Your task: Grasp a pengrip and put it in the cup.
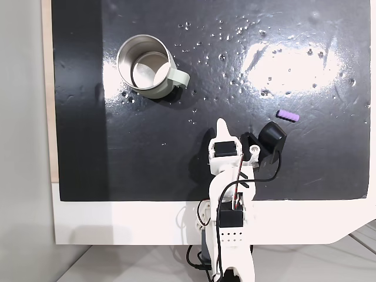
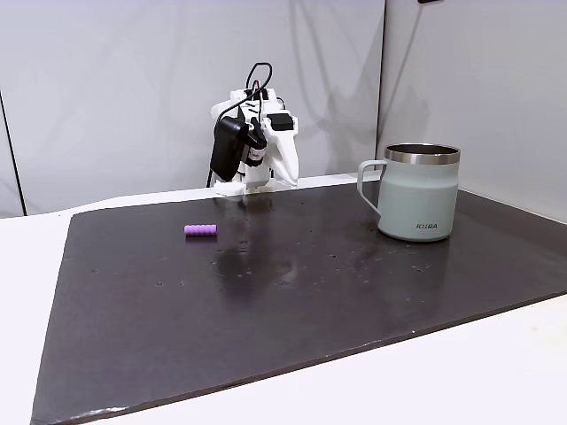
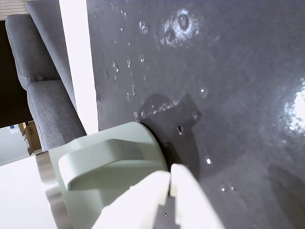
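Observation:
The lilac pengrip (image 1: 288,116) lies on its side on the black mat, to the right of the arm in a fixed view from above; in a fixed view from the side, the pengrip (image 2: 200,230) lies left of centre. The grey-green cup (image 1: 160,90) stands upright at the mat's upper left, handle to the right, with nothing inside. My white gripper (image 1: 221,123) is folded back near the arm's base, shut and holding nothing, well apart from both. In the wrist view the cup (image 3: 109,157) lies at the lower left, partly behind the shut fingers of the gripper (image 3: 170,169).
The black mat (image 1: 176,158) covers most of the white table and carries scattered water drops and glare. A black camera housing (image 1: 272,137) sits on the wrist beside the gripper. A grey upholstered seat (image 3: 43,76) stands beyond the table edge.

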Robot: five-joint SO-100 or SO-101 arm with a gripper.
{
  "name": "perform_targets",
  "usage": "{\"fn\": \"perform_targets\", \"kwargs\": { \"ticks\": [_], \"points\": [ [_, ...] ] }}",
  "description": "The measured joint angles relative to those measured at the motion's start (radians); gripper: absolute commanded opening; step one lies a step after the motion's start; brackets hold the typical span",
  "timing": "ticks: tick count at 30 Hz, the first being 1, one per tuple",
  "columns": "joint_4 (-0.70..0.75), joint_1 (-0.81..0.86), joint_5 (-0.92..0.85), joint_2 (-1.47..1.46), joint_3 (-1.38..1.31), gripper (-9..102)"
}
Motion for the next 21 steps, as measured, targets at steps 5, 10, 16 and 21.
{"fn": "perform_targets", "kwargs": {
  "ticks": [5, 10, 16, 21],
  "points": [
    [0.0, -0.006, 0.0, 0.0, 0.0, 0],
    [0.0, -0.005, 0.0, 0.0, 0.0, 0],
    [0.054, -0.005, 0.0, 0.0, -0.021, 0],
    [0.213, -0.003, -0.012, 0.0, -0.184, 0]
  ]
}}
